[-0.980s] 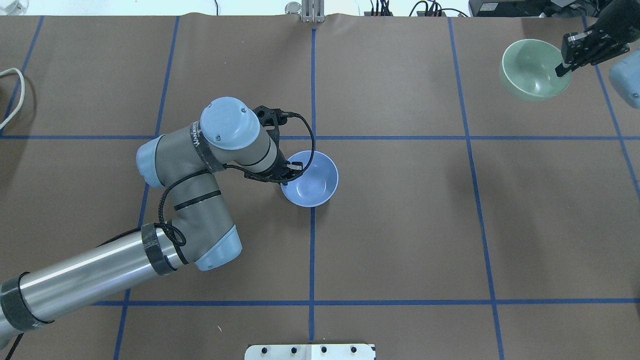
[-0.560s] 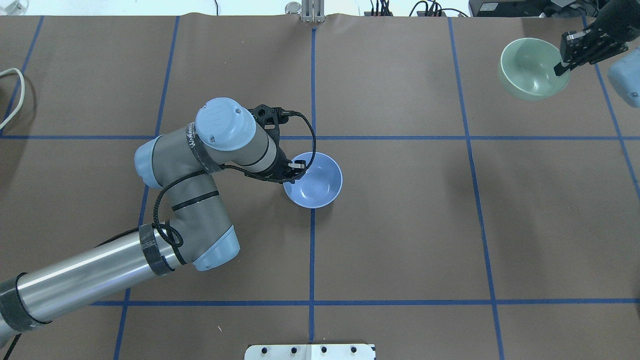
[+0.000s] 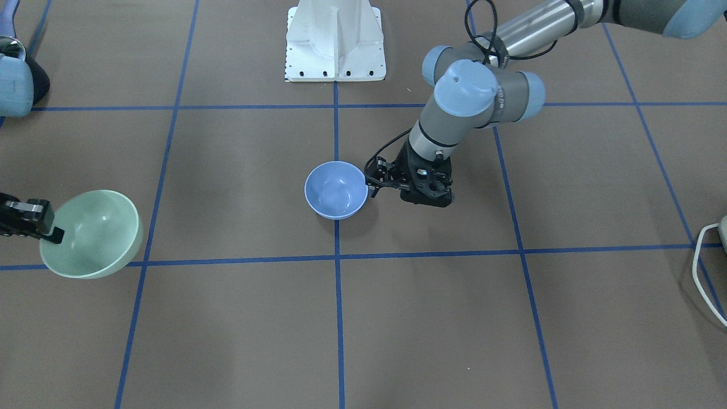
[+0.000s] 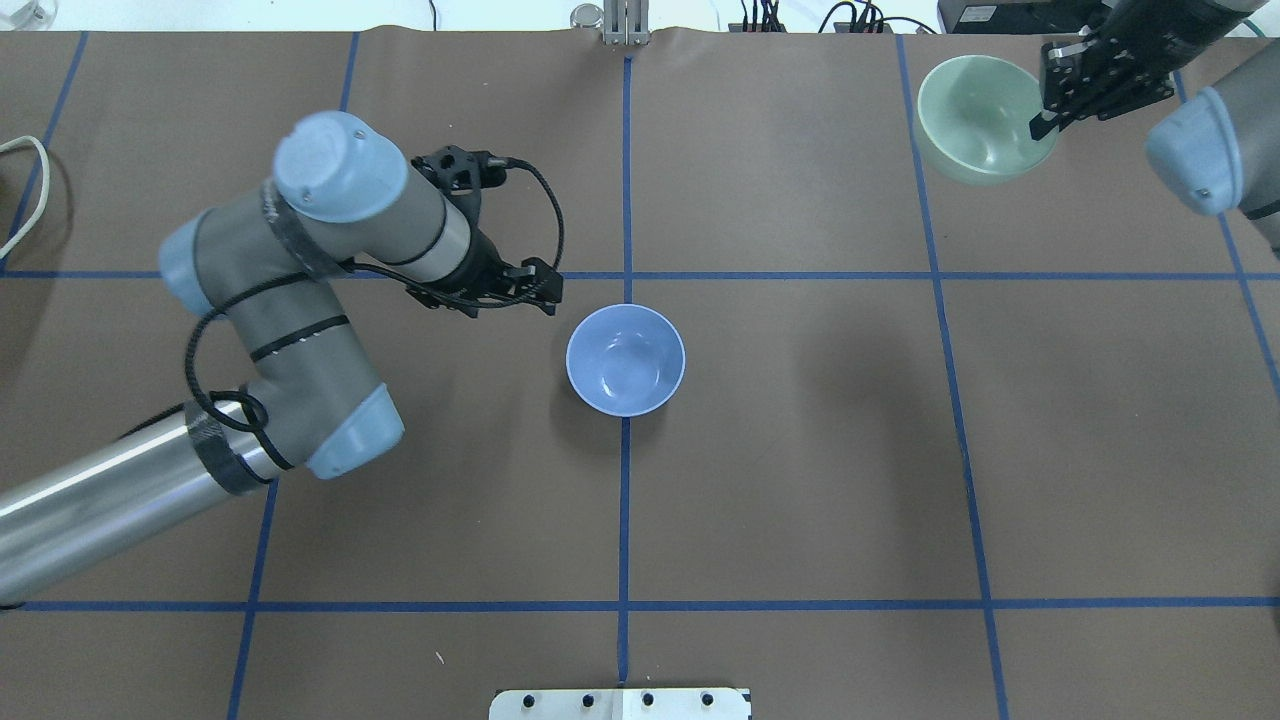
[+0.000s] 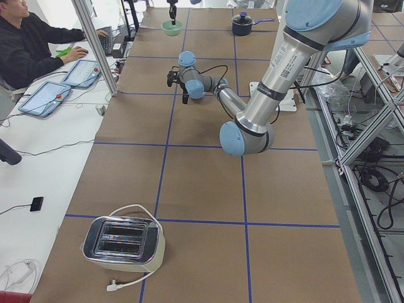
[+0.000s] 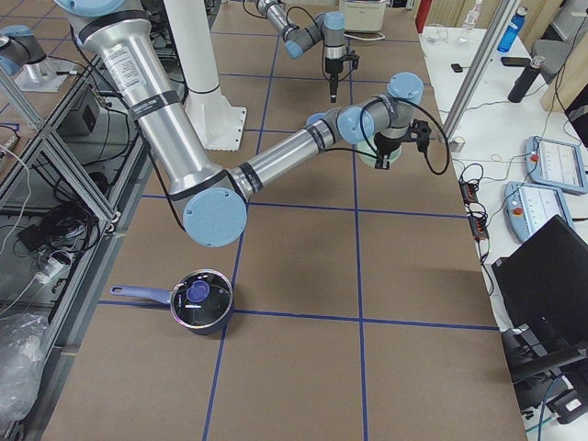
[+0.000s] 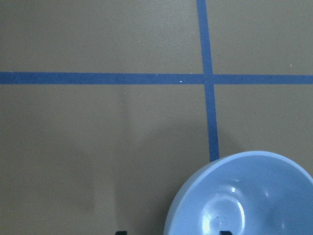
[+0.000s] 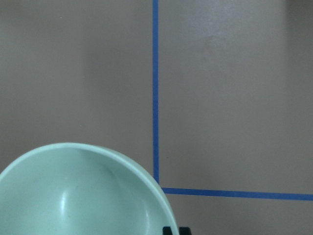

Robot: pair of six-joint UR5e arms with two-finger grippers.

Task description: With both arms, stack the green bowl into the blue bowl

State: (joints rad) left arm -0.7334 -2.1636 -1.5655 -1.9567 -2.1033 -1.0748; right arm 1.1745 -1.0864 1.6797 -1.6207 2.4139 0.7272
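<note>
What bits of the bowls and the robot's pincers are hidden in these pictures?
The right pincer: front-facing view, the left edge cuts it off behind the fingers.
The green bowl: left side view, far and tiny, grip too small to see; right side view, mostly behind the right arm.
The left pincer: left wrist view, bottom edge leaves only two fingertip ends.
The blue bowl: same view, bottom edge cuts off its near part.

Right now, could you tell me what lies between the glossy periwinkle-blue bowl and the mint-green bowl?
Only bare brown table cover and blue tape lines, between the periwinkle-blue bowl and mint-green bowl, as the overhead view shows.
</note>
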